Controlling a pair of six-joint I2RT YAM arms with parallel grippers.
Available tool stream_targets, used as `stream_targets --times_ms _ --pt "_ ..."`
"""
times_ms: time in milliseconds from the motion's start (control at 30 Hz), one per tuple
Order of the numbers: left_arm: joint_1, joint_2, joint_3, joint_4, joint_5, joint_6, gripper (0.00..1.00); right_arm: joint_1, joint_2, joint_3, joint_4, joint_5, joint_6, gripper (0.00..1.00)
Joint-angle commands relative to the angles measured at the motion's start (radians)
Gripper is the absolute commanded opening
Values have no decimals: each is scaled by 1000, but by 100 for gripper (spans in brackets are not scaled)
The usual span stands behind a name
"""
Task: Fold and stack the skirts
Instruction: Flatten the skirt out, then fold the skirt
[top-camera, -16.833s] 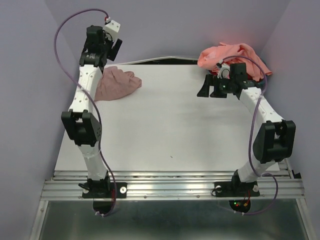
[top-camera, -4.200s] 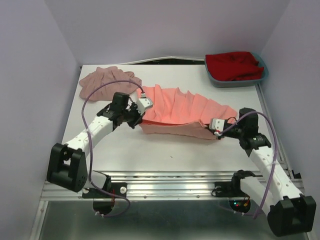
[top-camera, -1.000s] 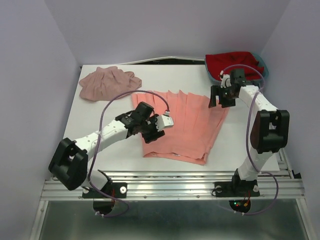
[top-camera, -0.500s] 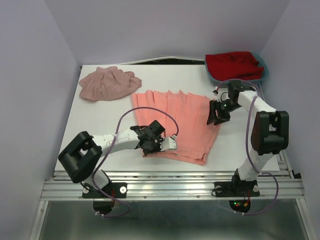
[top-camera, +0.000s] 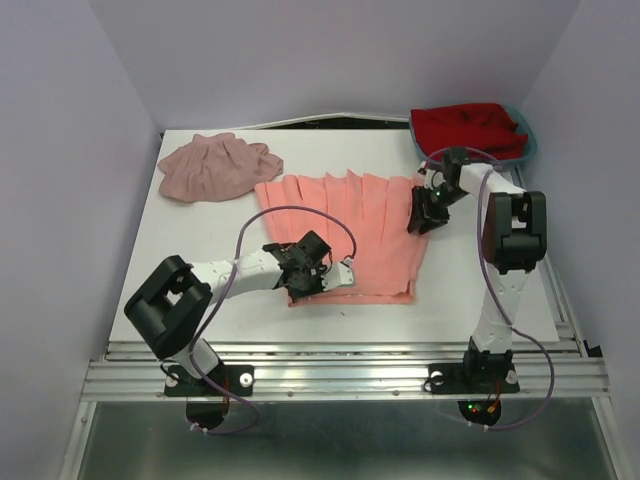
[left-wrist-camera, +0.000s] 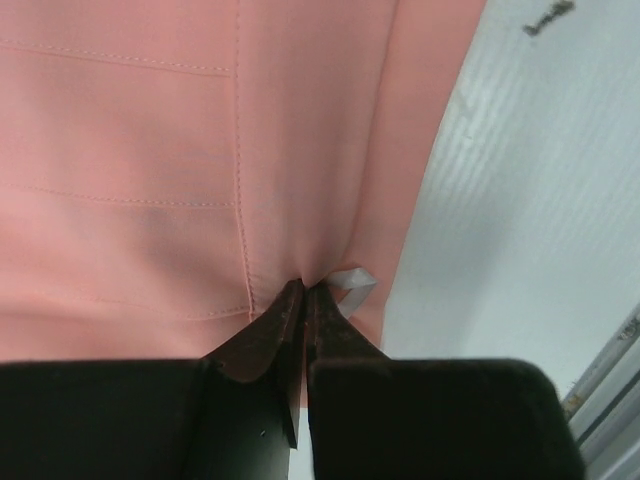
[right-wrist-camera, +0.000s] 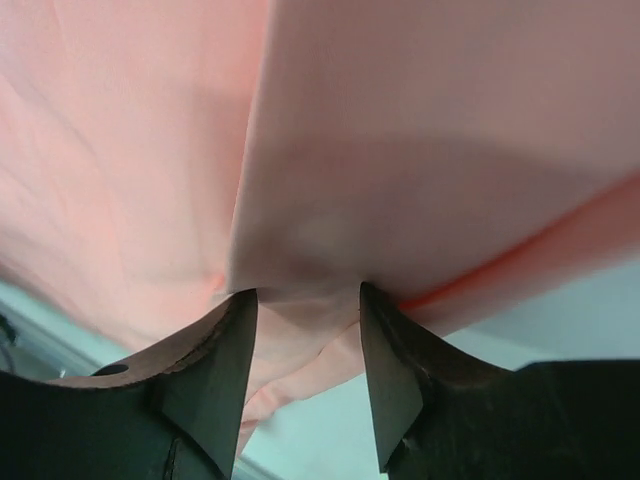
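1. The top view shows the whole table (top-camera: 190, 255). The coral skirt (top-camera: 350, 225) lies spread flat at its middle, pleats running toward 6 o'clock. The mauve skirt (top-camera: 210, 168) sits bunched at 10 o'clock, its edge near the coral skirt's far-left corner. The wrist views show only coral fabric close up and a strip of bare table.
2. The left wrist view alone shows a small pale tag (left-wrist-camera: 352, 281) at the skirt's edge, just beside the fingertips.
3. At 1 o'clock stands a bin (top-camera: 528, 138) holding a red cloth (top-camera: 470, 128). The right arm crosses in front of its near rim.
4. The left gripper (top-camera: 312, 280) sits at the coral skirt's 7 o'clock corner, its jaws pinched almost together on the hem.
5. The right gripper (top-camera: 422, 215) sits on the skirt's 2 o'clock edge. Its jaws are partly apart, and the coral fabric lies under and beyond the fingertips.
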Motion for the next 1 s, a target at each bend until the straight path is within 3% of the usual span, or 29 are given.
stream_targets --times_ms 0,100,233,333,400,433,500,733,967 --pt "31 14 48 -20 19 -32 0 1 55 192 125 94 -24 51" --pt "31 -42 86 -34 62 -30 0 1 -21 206 89 100 -48 53" --pt "26 -137 86 -63 115 30 0 1 -156 52 91 127 -54 68" --pt "6 -181 54 -103 141 97 0 -25 -248 -56 88 121 -25 71" --pt "-3 -184 40 -133 155 123 9 -60 -244 -72 31 51 -16 71" --pt "-3 -189 42 -140 162 128 25 -72 -236 -76 11 25 -7 71" --pt "-5 -210 49 -126 171 120 31 -97 -218 -107 -6 -27 15 69" --pt "-49 -105 152 -151 141 139 32 -120 -178 -208 -35 -251 4 65" --pt "-31 -57 129 -17 98 27 32 -120 -207 -289 -37 -276 18 64"
